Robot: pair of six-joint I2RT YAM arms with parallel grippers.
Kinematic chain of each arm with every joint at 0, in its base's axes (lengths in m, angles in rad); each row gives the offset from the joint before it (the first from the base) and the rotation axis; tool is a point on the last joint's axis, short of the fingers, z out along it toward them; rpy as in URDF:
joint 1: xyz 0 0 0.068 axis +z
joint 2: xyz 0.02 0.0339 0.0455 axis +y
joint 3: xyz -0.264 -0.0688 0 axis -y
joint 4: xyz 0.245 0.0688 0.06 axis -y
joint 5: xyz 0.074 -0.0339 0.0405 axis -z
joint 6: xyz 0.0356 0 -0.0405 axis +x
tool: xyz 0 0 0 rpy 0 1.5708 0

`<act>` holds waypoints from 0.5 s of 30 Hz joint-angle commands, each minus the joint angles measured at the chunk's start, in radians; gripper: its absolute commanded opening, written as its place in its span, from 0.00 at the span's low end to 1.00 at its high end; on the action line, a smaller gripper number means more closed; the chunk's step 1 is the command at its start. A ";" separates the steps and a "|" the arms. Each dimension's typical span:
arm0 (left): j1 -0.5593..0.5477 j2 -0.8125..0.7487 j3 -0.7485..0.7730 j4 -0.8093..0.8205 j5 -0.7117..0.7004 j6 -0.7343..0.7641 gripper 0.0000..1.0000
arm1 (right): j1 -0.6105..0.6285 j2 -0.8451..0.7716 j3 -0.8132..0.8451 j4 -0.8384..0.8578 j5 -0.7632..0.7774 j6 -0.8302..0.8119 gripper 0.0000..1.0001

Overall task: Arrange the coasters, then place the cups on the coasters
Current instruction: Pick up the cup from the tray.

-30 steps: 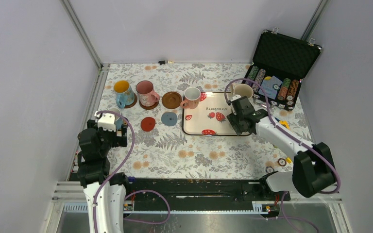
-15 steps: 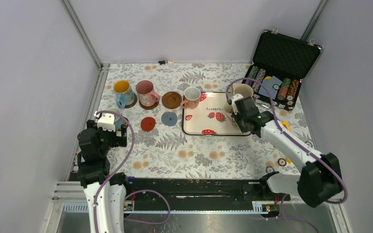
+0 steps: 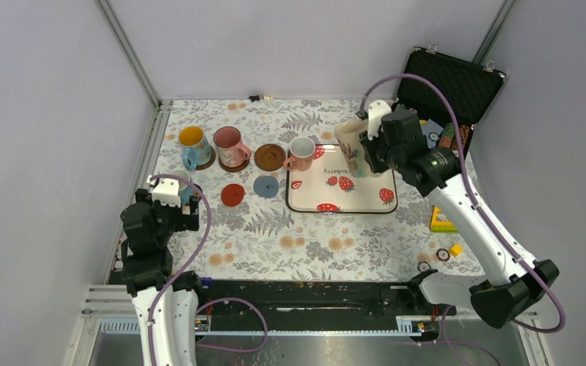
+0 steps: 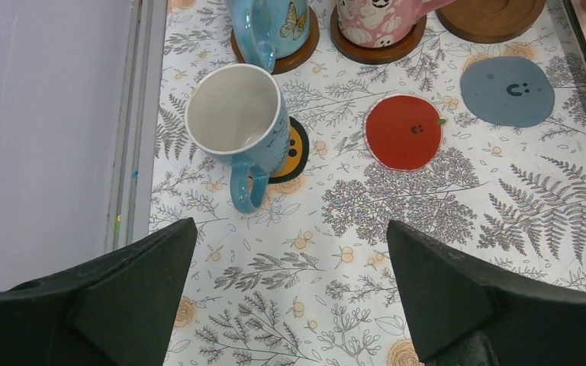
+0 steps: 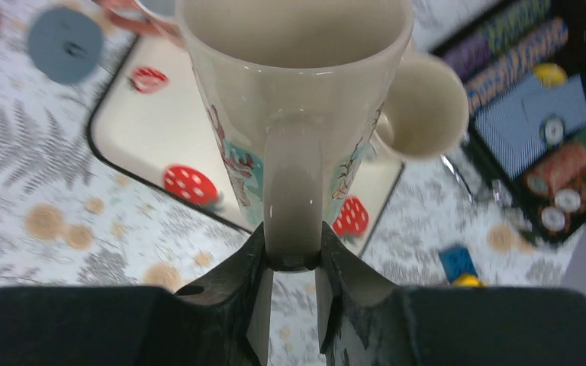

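Note:
My right gripper (image 5: pixel 294 263) is shut on the handle of a cream cup (image 5: pixel 297 46), and in the top view this cream cup (image 3: pixel 349 149) hangs tilted over the strawberry tray (image 3: pixel 343 197). A second cream cup (image 5: pixel 420 107) stands behind it. My left gripper (image 4: pixel 290 229) is open over bare cloth, just short of a white-and-blue cup (image 4: pixel 236 114) on a black coaster with an orange centre (image 4: pixel 294 149). The blue cup (image 3: pixel 193 145) and pink cup (image 3: pixel 230 146) each stand on brown coasters. An empty brown coaster (image 3: pixel 270 156), a red coaster (image 3: pixel 233 194) and a grey-blue coaster (image 3: pixel 265 186) lie nearby.
A pink cup with a white inside (image 3: pixel 301 152) stands at the tray's left edge. An open black case of poker chips (image 3: pixel 446 88) sits at the back right. Small blocks (image 3: pixel 439 221) and rings (image 3: pixel 442 254) lie on the right. A metal rail (image 4: pixel 133 114) runs along the left.
My right gripper closed on the cream cup's handle and lifted it up and back from the tray's far right corner. The left arm has not moved.

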 commanded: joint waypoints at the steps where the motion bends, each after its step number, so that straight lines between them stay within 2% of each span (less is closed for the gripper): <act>1: 0.007 -0.015 0.005 0.046 0.069 0.015 0.99 | 0.107 0.080 0.175 0.076 -0.027 0.021 0.00; 10: 0.008 -0.032 0.005 0.043 0.078 0.017 0.99 | 0.317 0.396 0.569 0.061 -0.038 0.024 0.00; 15: 0.007 -0.044 0.000 0.040 0.082 0.018 0.99 | 0.353 0.570 0.724 0.148 0.017 0.039 0.00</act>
